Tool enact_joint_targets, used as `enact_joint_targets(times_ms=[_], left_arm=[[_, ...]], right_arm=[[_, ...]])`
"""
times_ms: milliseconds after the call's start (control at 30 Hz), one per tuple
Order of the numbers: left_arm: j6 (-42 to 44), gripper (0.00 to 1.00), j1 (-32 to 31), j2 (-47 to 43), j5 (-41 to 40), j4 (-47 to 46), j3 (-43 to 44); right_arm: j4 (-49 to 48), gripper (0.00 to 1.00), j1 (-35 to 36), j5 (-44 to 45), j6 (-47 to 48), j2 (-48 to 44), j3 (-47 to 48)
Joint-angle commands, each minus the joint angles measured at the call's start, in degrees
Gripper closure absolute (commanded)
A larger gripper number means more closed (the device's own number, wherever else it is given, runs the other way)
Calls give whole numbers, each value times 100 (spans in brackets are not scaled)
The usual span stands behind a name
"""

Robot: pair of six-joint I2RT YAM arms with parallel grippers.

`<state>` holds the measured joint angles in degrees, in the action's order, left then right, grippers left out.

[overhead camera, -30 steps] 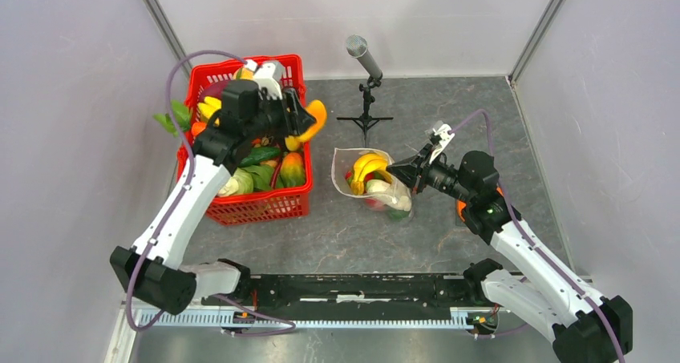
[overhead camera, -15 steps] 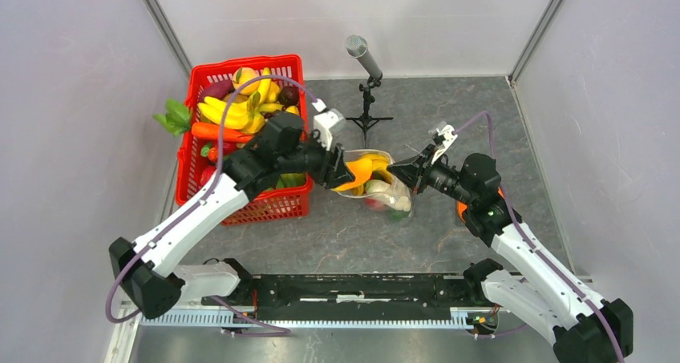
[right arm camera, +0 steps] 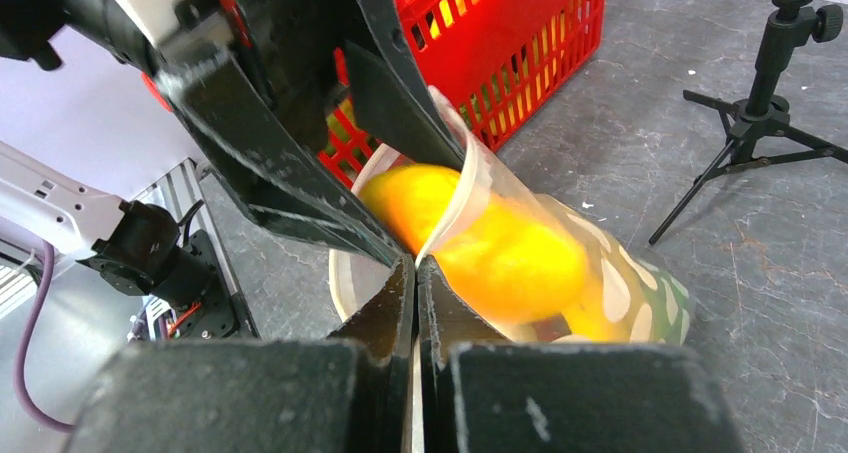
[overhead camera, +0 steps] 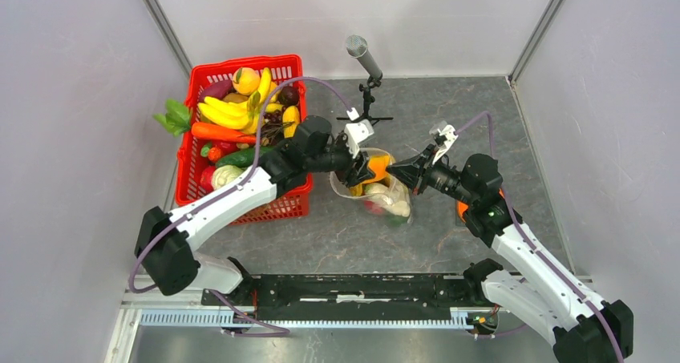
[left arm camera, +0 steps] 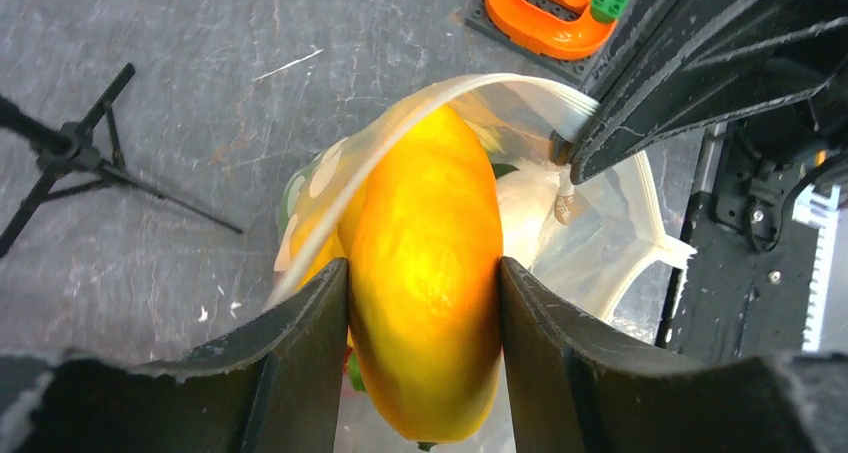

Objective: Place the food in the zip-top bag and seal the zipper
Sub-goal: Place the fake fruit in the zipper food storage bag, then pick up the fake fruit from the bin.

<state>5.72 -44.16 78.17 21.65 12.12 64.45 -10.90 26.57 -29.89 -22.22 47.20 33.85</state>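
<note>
- Left gripper (left arm camera: pixel 422 298) clamped on orange-yellow fruit (left arm camera: pixel 425 203), at zip-top bag (left arm camera: pixel 615 228) mouth.
- Right gripper (right arm camera: pixel 416 268) pinching bag's right rim, fingers together.
- Red basket (overhead camera: pixel 257 207) left of bag.

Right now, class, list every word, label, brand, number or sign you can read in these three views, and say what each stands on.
No text can be read in any view.
The zip-top bag shows only white dots, no lettering.
The toy fruit, the red basket and the microphone show no print or label.
</note>
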Motion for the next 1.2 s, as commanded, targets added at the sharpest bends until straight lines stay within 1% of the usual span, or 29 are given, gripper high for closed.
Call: enact_joint_targets(times_ms=[0,67,167,200,267,300,333,400,467,567,667,767,833,1000,1167], left_arm=[[1355,67,-62,335,873,-645,8],[1592,66,-125,382,816,-886,-142],[1663,60,-136,376,816,-1446,-399],[1663,56,-139,361,890,-1485,-423],[1549,40,-145,321,1165,-1524,-426],[1509,35,-145,281,1446,-1450,-405],[1404,27,-145,250,1671,-1387,-383],[1143,19,-145,219,1842,-1245,-284],[964,13,-137,180,1742,-873,-131],[857,9,-137,41,1415,-357,153],[770,0,-128,-304,1122,-361,129],[710,0,-128,-694,911,-456,24],[617,0,-128,-938,627,-505,-49],[215,0,-101,-1390,-468,-459,-193],[-46,0,-55,-1787,-1377,-481,-457]], right_arm=[[-502,100,-2,-201,-106,-99,96],[-527,100,-2,-222,-150,-89,92],[-658,100,-2,-258,-214,-81,61],[-679,100,-5,-258,-229,-71,61],[-678,100,-2,-229,-223,-61,70],[-679,100,-2,-200,-226,-46,70],[-680,100,-2,-171,-222,-46,76],[-653,100,-2,-46,-237,-52,63],[-643,100,-5,114,-235,-83,23],[-628,100,-2,364,-266,-166,-61],[-628,100,-2,577,-300,-251,-143],[-625,100,-2,668,-312,-295,-193],[-627,100,-2,712,-338,-316,-209],[-608,100,-2,777,-348,-359,-238],[-614,100,-2,780,-354,-333,-238]])
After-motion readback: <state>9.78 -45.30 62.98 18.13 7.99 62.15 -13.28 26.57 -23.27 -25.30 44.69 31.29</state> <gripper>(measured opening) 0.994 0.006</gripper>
